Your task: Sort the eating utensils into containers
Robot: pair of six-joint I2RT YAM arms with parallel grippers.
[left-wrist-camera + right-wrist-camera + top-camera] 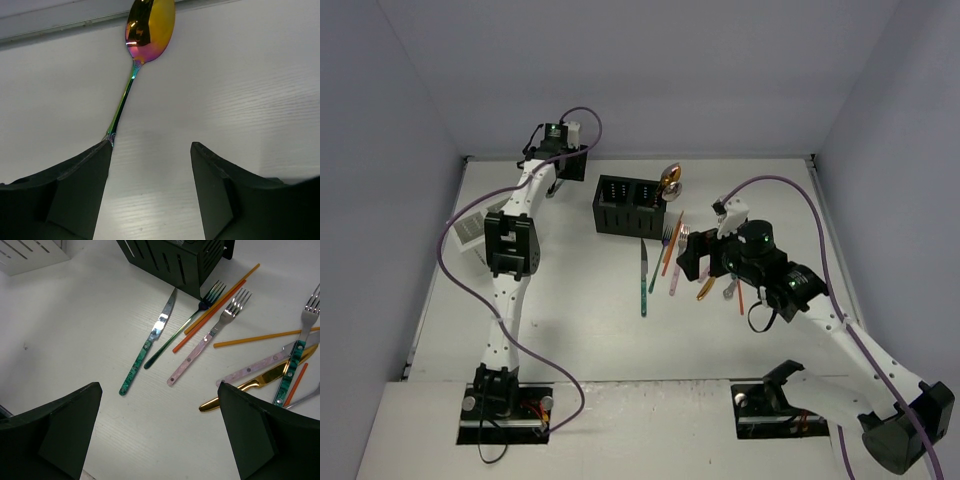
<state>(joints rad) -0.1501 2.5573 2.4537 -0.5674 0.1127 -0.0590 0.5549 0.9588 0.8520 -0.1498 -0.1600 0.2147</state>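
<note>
Far desk edge | left tool released, spoon handle touching one finger, off-centre: closing may flick it | right tool released over crossed utensils right of black caddy: double pick possible.

Two caddies: one black caddy, one white caddy. I count three forks, four orange sticks, one teal-handled knife and one rainbow spoon.
</note>
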